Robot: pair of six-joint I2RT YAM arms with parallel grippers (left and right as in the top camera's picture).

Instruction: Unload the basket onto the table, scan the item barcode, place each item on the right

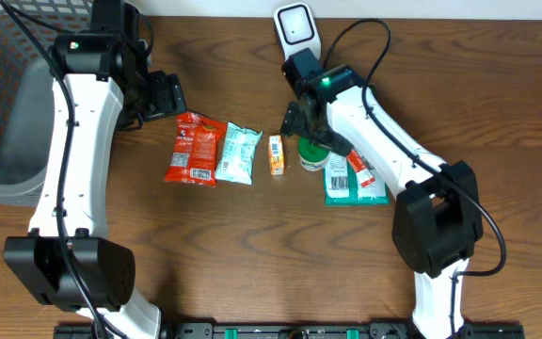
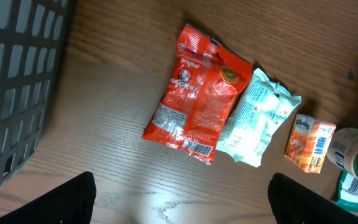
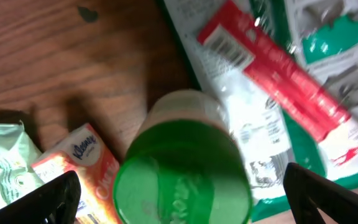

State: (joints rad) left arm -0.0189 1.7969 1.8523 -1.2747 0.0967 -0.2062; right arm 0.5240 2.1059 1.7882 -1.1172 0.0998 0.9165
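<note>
Two open tools, the right tool (image 1: 301, 121) hanging over the green-capped bottle (image 1: 314, 155).

From overhead we see the left arm stretched from the near edge of the surface (image 1: 497, 56) toward its far-left corner, the left tool (image 1: 163, 94) beside the basket (image 1: 7, 94). The right arm bends in from the near edge, with the bottle mid-surface and the scanner (image 1: 296, 28) at the far edge. In the left wrist view the fingers (image 2: 67, 199) stand wide above the red snack bag (image 2: 197, 93). In the right wrist view we find the fingers (image 3: 48, 199) spread either side of the bottle's cap; whether they touch it we cannot tell.

Red snack bag (image 2: 197, 93), mint packet (image 2: 257, 121), orange tissue pack (image 2: 309, 144), grey basket (image 2: 18, 74)
</note>
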